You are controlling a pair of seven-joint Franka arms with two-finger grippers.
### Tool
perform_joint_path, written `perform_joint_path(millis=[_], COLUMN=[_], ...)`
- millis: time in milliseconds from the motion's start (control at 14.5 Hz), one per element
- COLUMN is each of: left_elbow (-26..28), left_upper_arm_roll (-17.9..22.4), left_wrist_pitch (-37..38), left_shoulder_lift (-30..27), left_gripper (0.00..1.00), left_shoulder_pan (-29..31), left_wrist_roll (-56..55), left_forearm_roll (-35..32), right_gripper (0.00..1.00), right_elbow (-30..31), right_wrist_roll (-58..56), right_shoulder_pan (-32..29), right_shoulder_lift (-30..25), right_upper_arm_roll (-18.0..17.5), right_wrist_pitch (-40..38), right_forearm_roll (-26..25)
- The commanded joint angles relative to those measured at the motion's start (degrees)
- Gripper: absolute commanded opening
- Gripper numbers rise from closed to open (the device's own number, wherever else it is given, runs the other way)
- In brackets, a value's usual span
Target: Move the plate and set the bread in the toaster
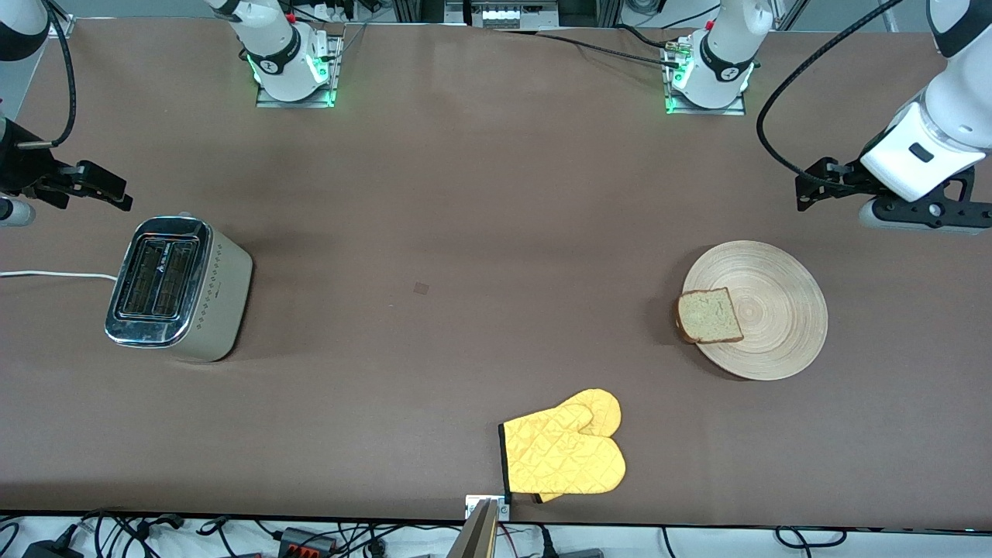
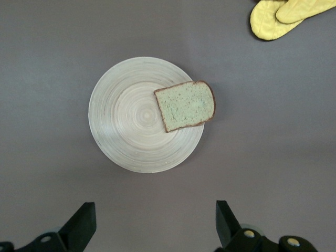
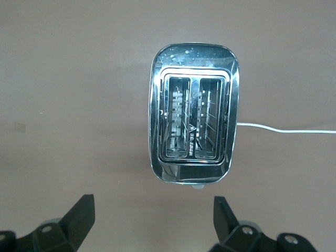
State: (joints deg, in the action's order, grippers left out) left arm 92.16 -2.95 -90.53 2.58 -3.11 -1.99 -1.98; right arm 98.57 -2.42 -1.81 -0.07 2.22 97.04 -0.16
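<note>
The light-wood plate [image 1: 775,310] lies toward the left arm's end of the table. The bread [image 1: 709,316] lies flat on the plate, at the rim toward the right arm's end, and overhangs it slightly. The toaster [image 1: 178,287] stands upright toward the right arm's end with both slots empty. My left gripper [image 1: 810,192] is open and empty, up over bare table beside the plate. My right gripper [image 1: 108,190] is open and empty, up over the toaster. The left wrist view shows the plate [image 2: 131,115], the bread [image 2: 186,105] and the left gripper [image 2: 155,210]. The right wrist view shows the toaster [image 3: 193,121] and the right gripper [image 3: 153,203].
A yellow oven mitt [image 1: 566,453] lies near the table's front edge, nearer to the front camera than the plate, and shows in the left wrist view [image 2: 278,16]. The toaster's white cord [image 1: 54,274] runs off toward the right arm's end of the table.
</note>
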Motion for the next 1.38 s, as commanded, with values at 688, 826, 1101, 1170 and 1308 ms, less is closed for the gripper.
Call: perform_joint_path(millis=[688,826,1101,1170,1308], left_elbow=[-9.8,-9.7,-9.7,-9.7,-9.7], left_upper_arm_roll=[1.1,1.1,1.0,0.3,0.3], left_wrist_pitch=[-0.4,-3.4,-8.1,-9.5,-11.7], left_shoulder_lift=[19.2,24.1,31.3,33.0,36.3], left_gripper=[1.00,1.00,1.00,1.00,1.00], left_shoulder_pan=[17.0,21.3,26.6,28.4,29.8], left_wrist_roll=[15.2,19.9,23.7,24.9,30.9], left_forearm_roll=[4.2,8.4,15.3,16.3,22.8], right_gripper=[1.00,1.00,1.00,1.00,1.00], right_elbow=[0.7,0.7,0.7,0.7,0.6], right_wrist_roll=[0.3,0.3,0.4,0.4,0.4], right_shoulder_pan=[-0.1,0.0,0.0,0.0,-0.1], right_shoulder_lift=[0.2,0.3,0.3,0.3,0.3], right_upper_arm_roll=[-0.4,-0.4,-0.4,-0.4,-0.4], right_wrist_pitch=[1.1,1.2,1.3,1.3,1.3], right_forearm_roll=[0.0,0.0,0.1,0.1,0.1])
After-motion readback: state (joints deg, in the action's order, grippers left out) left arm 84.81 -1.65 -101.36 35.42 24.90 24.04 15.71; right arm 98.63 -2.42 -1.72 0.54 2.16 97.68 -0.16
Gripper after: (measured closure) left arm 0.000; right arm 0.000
